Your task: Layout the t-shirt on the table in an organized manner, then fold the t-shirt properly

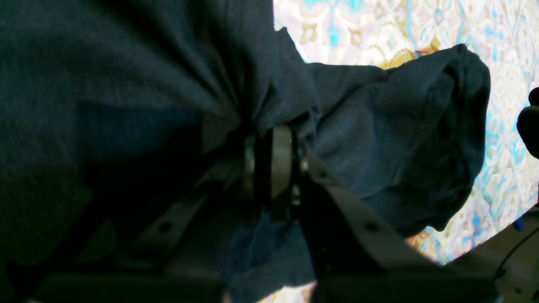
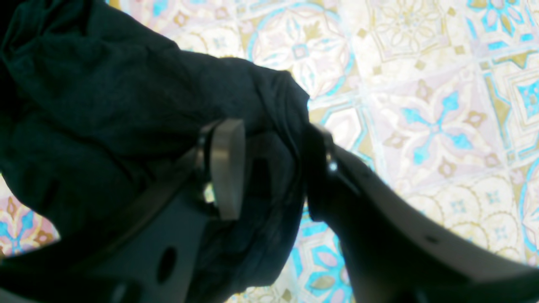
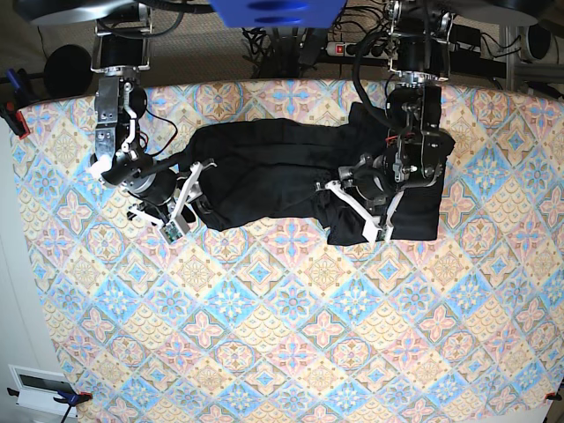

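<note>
Stretching the soft plain black long-sleeved t-shirt (image 3: 291,181) flat, I work from both ends; it lies rumpled across the near half of the pastel diamond-tiled bench (image 3: 291,352), bunched thicker at my left side; my left claw (image 1: 273,168) has its pads almost together with a gathered fold of the fabric pinched between them; my right claw (image 2: 269,168) stands spread, straddling a fold near a sleeve end, not squeezing it; to do this well, I judge, I should pull outward low and evenly so the cloth slides rather than lifts.
</note>
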You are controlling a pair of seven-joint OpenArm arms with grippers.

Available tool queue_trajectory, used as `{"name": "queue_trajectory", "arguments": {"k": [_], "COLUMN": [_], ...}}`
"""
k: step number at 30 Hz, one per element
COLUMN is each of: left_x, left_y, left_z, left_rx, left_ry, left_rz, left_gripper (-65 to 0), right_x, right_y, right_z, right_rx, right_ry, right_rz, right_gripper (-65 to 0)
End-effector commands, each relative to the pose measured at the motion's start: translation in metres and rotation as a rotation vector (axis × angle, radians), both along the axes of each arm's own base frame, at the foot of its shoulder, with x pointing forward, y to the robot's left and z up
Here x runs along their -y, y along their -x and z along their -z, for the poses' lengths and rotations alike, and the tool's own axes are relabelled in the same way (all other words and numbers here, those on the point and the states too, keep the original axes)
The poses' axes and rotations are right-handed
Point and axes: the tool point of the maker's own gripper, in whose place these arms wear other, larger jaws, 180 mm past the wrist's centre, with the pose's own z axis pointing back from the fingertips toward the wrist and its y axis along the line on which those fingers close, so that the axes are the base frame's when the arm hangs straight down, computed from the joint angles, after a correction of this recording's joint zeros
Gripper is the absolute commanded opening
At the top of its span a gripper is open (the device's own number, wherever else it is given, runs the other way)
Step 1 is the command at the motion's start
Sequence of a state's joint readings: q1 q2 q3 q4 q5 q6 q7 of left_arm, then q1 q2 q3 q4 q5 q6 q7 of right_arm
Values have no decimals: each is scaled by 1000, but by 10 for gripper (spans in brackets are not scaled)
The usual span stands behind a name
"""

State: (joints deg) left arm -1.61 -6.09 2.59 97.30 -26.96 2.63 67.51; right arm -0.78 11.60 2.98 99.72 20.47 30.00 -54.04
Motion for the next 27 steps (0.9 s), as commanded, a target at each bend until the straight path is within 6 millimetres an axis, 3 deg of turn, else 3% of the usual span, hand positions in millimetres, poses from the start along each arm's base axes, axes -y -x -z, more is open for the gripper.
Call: {"name": "queue_trajectory", "arguments": {"k": [1,5,8,11,19,24,27], "left_x": [5,8,0,-16,-70,-84,-84], "left_y": [-9,-9,-10,-15,-26,-22,-22], "left_z": [-17,-28,-38,-44,-66,-64,-64], "left_rx": [49,71,92,104,144,139,140], "left_ry": [22,46,69,106,201,178,178], "left_rz": [11,21,22,-37,-176,-182,-181], "left_gripper": [-562,-441,-334,-265,-274,-275,-275], "right_x": [-1,2,-6,-9,32,39,39], "right_y": [-8,-4,3,6,-1,0,6], "right_z": [-13,5,15,21,19,23,37], "right_rx": [47,-25,-90,-129,-107,-119,-166], "right_ry": [-17,-36,-153,-228,-213,-178,-184], "right_rz": [-6,4,16,30,138,148,155], "right_gripper": [-422,-378,-340,-330,-330,-327,-326]}}
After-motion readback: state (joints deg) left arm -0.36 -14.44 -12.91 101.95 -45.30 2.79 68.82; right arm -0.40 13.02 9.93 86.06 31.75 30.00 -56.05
